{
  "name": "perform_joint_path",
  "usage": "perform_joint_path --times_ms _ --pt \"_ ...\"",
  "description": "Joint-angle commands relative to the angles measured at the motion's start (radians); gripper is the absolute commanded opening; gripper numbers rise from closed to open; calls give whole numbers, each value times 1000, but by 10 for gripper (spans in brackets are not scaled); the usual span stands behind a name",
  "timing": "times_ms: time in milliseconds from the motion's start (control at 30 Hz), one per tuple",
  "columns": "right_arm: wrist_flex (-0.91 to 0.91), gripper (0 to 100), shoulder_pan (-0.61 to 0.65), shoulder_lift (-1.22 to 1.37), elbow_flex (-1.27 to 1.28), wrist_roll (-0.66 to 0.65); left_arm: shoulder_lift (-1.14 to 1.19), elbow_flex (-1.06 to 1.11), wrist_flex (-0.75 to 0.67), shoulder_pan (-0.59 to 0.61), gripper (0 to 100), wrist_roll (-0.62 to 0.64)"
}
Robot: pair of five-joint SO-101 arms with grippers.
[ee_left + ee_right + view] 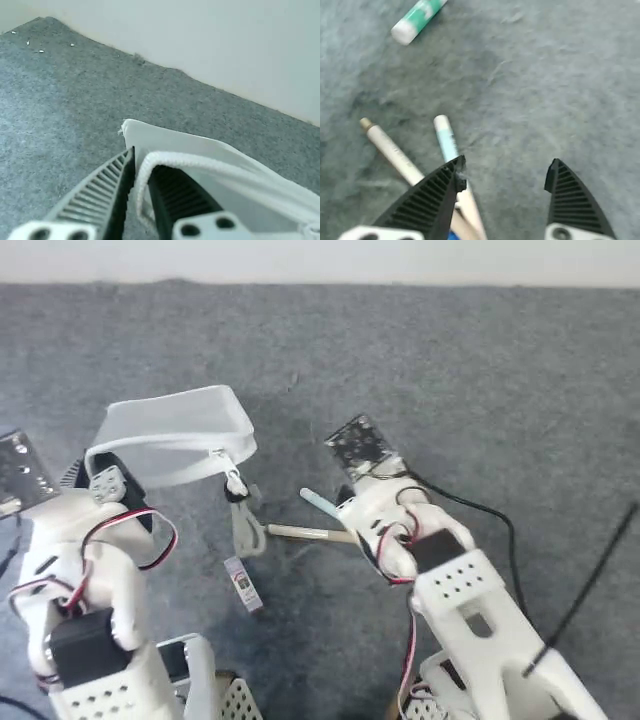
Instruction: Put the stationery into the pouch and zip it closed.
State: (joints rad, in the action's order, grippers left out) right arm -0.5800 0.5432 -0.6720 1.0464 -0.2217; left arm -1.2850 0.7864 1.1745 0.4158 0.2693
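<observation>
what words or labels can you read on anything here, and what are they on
No text here can be read.
green and white tube: some print on its side, too blurred to read.
light blue pen: no print that can be made out.
cream pen: no print that can be made out.
pouch: plain white, no label visible.

A: Where does the pouch (170, 435) sit?
B: At ten o'clock from the middle of the table (480, 370), with its rim caught between the fingers of the left gripper (141, 158).
A: And the pens?
B: Near the middle. The short pen (320, 503) lies at twelve o'clock of the long pen (310, 533). Their three o'clock ends run under one finger of the right gripper (508, 161). A small tube (243, 585) lies at seven o'clock of them.
</observation>
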Motion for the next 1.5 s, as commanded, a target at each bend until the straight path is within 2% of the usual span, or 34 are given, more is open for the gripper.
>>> perform_joint_path --times_ms 0,233,400,733,900,1467 --pt "-1 252 27 56 -92 -18 -26 -19 -28 5 9 15" --pt "1 252 51 249 -215 -20 -26 -19 -26 8 9 15" --pt "-1 252 48 395 -313 -20 -26 -19 -29 63 9 15" --pt "-1 252 51 585 -448 -23 -26 -19 -32 66 9 17" --pt "-7 252 53 685 -512 -84 -25 -19 -32 66 9 17" --pt "-8 252 111 743 -525 -89 -25 -19 -32 66 9 15"
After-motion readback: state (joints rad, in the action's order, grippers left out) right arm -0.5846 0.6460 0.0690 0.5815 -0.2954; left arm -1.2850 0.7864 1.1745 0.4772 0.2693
